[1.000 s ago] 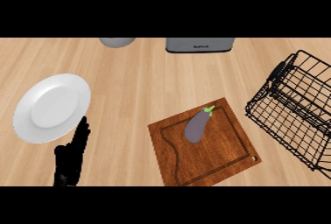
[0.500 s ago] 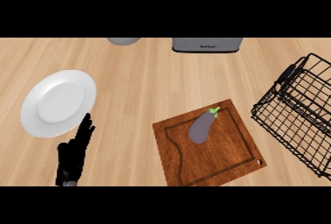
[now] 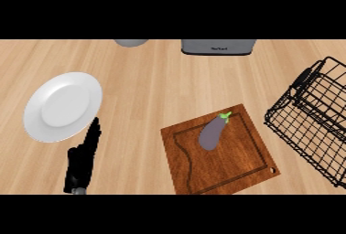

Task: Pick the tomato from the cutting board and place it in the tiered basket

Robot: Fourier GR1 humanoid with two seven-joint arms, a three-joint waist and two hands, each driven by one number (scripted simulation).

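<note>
On the brown wooden cutting board (image 3: 236, 169) at lower centre-right lies a purple-grey eggplant (image 3: 212, 133) with a green stem; no tomato shows. The black wire tiered basket (image 3: 315, 122) stands at the right edge, beside the board. My left hand (image 3: 83, 161) rests at the lower left with straight fingers pointing up, holding nothing, well left of the board. My right hand is out of sight.
A white plate (image 3: 61, 106) lies at the left, just above my left hand. A grey appliance (image 3: 218, 46) and a grey round object (image 3: 131, 42) sit at the far edge. Bare wooden counter spans the middle.
The whole scene has shifted slightly rightward in the view. The left hand stays open in the same pose; the eggplant has not moved on the board.
</note>
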